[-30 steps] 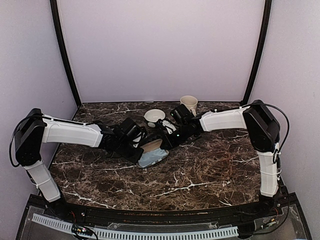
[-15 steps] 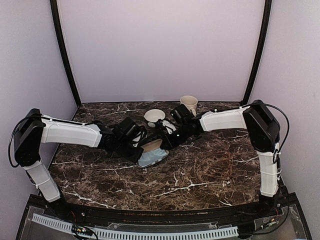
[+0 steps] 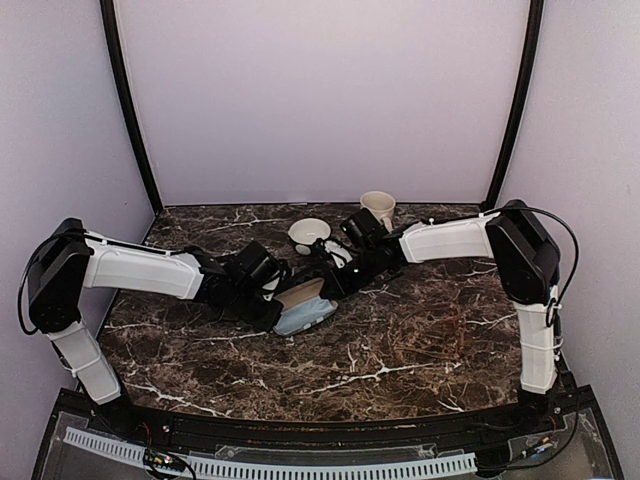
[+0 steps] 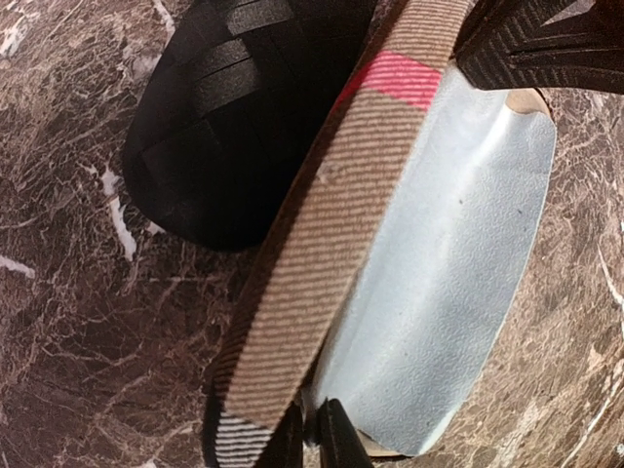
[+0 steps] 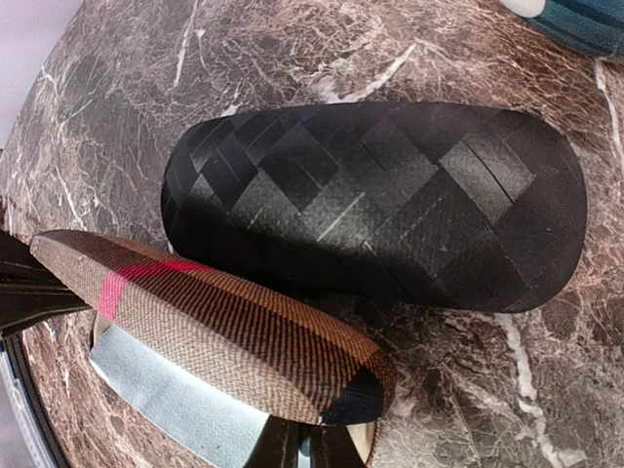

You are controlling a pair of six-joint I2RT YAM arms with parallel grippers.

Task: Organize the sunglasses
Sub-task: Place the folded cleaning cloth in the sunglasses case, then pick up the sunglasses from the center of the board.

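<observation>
Marble table [image 3: 420, 340]: one black case [image 5: 380, 200], one brown case [image 5: 214, 341] (open), one mug [image 3: 378, 208].

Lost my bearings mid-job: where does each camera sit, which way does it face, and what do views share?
Top external: above and behind the robot, looking down on the marble table; left arm and right arm meet at the brown striped case.
Left wrist: on the left arm, close over its lid and pale lining; left gripper at the bottom edge.
Right wrist: on the right arm, facing the black checkered case; right gripper at the bottom edge.
Shared: both wrist views show both cases side by side.
</observation>
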